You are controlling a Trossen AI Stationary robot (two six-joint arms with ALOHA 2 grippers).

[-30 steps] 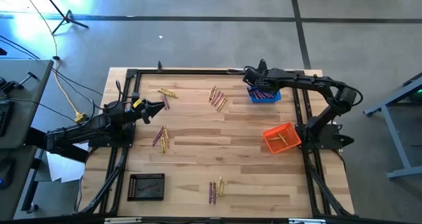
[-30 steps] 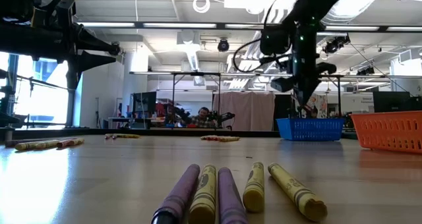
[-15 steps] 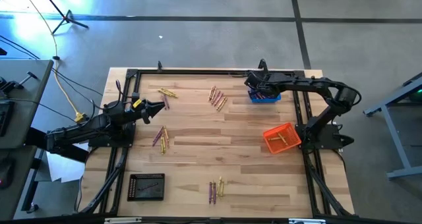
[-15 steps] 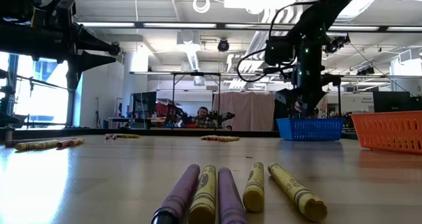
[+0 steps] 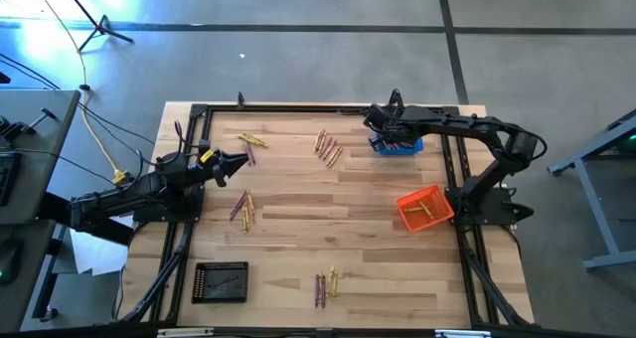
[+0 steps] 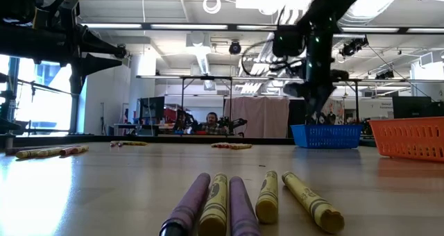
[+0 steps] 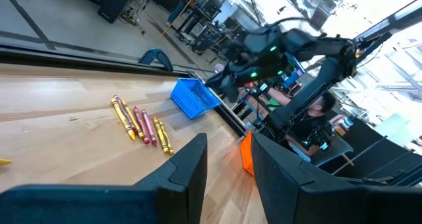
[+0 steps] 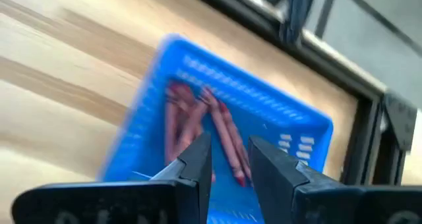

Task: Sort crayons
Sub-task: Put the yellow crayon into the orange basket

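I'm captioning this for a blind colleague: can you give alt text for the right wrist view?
Seen past the right gripper, whose fingers stand apart with nothing between them, a blue basket sits on the wooden table with several red crayons lying inside. A dark frame rail runs behind it.

table (image 5: 298, 229): pale wood in long planks, with a black frame along its edges
blue basket (image 5: 399, 144): bright blue mesh, holding red-orange crayons (image 8: 224, 135)
orange basket (image 5: 423, 208): orange mesh, 1 yellow stick inside
black basket (image 5: 220, 281): black mesh
front crayons (image 6: 239, 198): 2 purple, 3 yellow with dark printed labels
far-middle crayons (image 7: 140, 122): yellow and red-orange, mixed
arms (image 5: 477, 139): dark, nearly black; a yellow mark on the left one
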